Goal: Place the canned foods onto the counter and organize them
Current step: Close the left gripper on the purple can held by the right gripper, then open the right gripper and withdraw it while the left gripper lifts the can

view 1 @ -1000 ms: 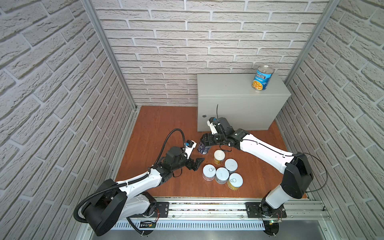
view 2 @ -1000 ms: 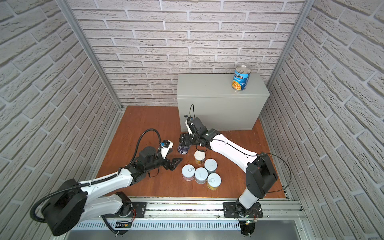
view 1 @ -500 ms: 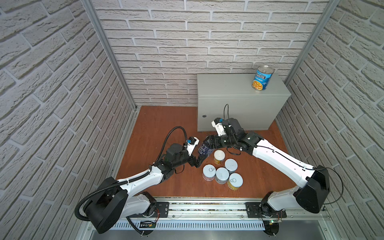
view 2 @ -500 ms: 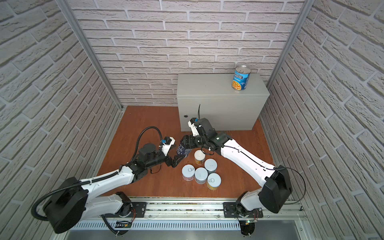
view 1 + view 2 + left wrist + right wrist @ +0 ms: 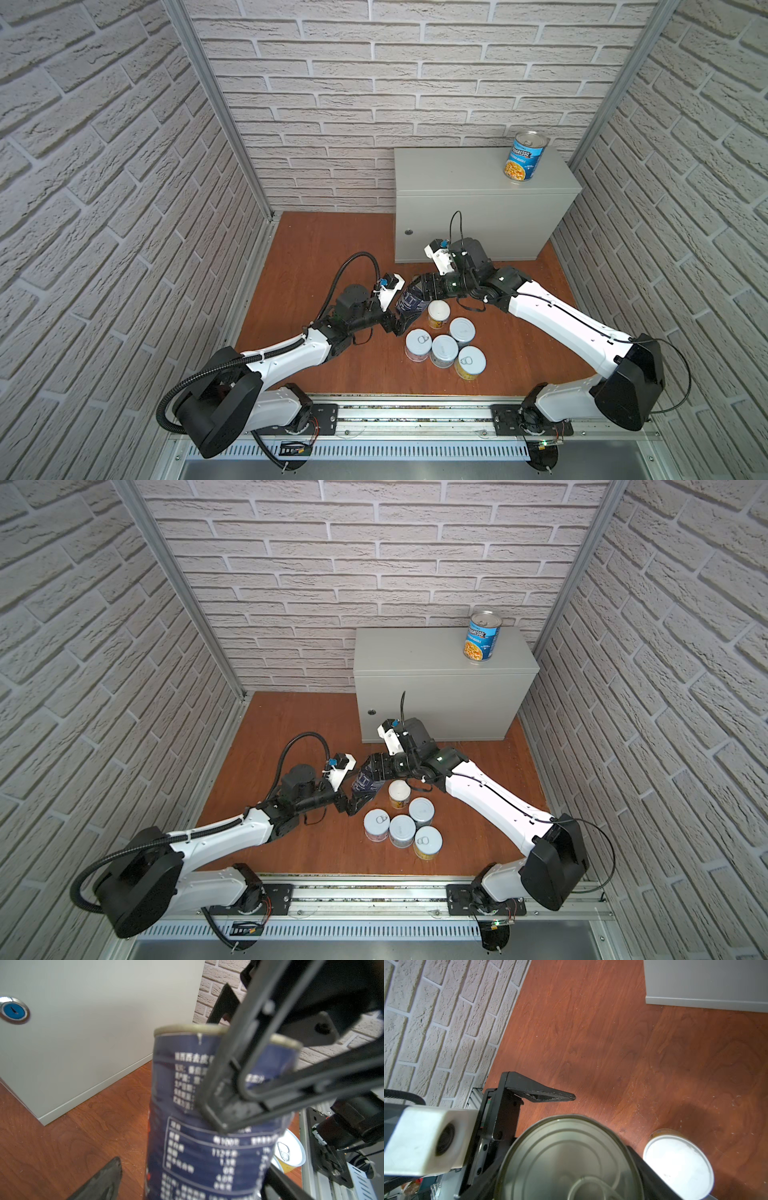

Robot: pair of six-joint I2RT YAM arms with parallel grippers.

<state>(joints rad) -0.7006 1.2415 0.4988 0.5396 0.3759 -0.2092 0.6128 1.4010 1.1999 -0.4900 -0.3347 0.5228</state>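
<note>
A dark navy can [image 5: 411, 300] [image 5: 365, 781] leans tilted above the wooden floor. My right gripper [image 5: 420, 291] [image 5: 375, 770] is shut on it near the rim, and the lid [image 5: 566, 1157] fills the lower middle of the right wrist view. My left gripper [image 5: 405, 311] [image 5: 193, 1167] is open, its fingers [image 5: 110, 1178] straddling the can's lower part [image 5: 207, 1147] with a gap on one side. A blue Progresso can [image 5: 525, 158] [image 5: 482, 638] stands on the counter [image 5: 457, 174] [image 5: 415, 654] toward its right end, near the front edge. Several short cans [image 5: 444, 350] [image 5: 401, 831] sit clustered on the floor.
The nearest short can, white-lidded [image 5: 439, 311] [image 5: 679, 1163], stands just right of the held can. The counter's front with its round lock [image 5: 14, 1011] rises close behind. Brick walls enclose three sides, and a metal rail [image 5: 415, 415] runs along the front.
My left gripper has moved right to the navy can, so its open fingers now straddle it. The right arm's elbow has swung out to the right, and its grip on the can is unchanged.
</note>
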